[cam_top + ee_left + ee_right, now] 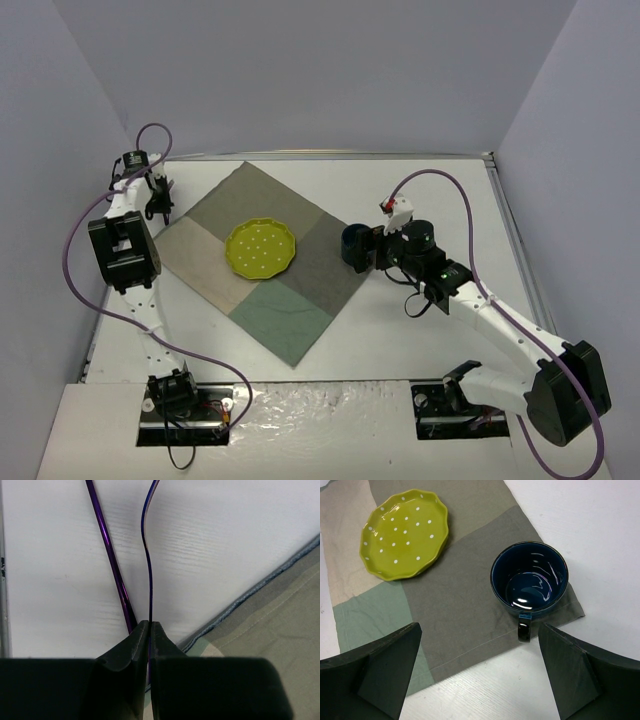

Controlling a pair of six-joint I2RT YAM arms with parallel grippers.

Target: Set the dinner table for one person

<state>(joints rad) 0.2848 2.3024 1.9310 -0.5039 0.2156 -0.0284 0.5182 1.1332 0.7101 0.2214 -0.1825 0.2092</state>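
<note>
No readable text, label, brand or number on anything visible.

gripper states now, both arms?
Left gripper: closed on a thin purple utensil.
Right gripper: open, empty, near the blue mug.

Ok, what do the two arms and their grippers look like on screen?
Both the left arm and right arm have white links with bulky black joint housings, and a purple cable loops along each. A small green light shows on the right arm. The left gripper and right gripper have matte black, wedge-shaped fingers.
</note>
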